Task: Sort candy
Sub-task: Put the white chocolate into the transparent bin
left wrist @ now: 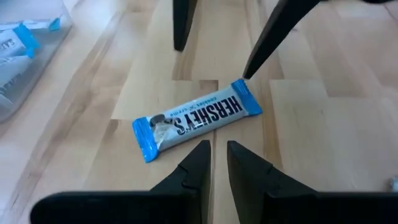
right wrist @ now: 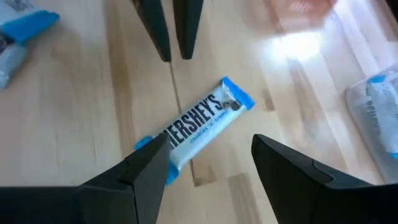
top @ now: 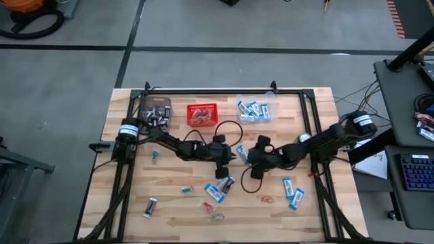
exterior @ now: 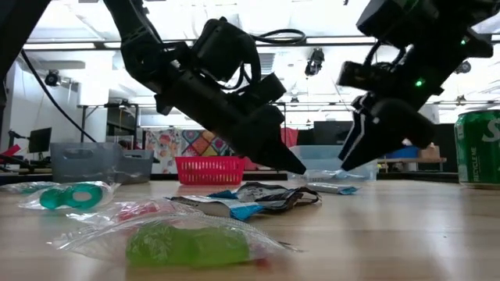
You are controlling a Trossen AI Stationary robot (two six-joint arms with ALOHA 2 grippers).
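Blue-and-white foil is catching the light on the Hershey's packet (left wrist: 196, 119) that is lying flat on the wooden table (top: 312, 203), near the middle, directly between the two grippers. It is being flanked from opposite sides: the left gripper (left wrist: 213, 163) is being held just beside one long edge, and the right gripper (right wrist: 208, 158) is being brought in from the other side, with one of its fingertips appearing to hang at the packet's blue end. The long axis of the packet is running crosswise to the line between the two grippers, so each tool is being presented with a long side, not an end. Which gripper is nearer is hard to judge (though in the overhead view the packet is largely visible between the two heads); the right one seems to be over it already, while the left is stopping just short.

The left gripper's fingers are being held almost together, with only a thin slit between them and nothing in it. The right gripper's fingers are being held wide apart, empty, with the packet's near end lying between them below.

The packet is looking intact, flat and slightly crinkled, silver-white in the body with blue crimped ends and dark lettering. More packets of the same kind are being stored in the clear bin (top: 271, 105) at the table's far edge, beside the red basket (top: 202, 114), which is judged the likely destination. Other sweets (top: 215, 194) are being left scattered on the near half of the table.
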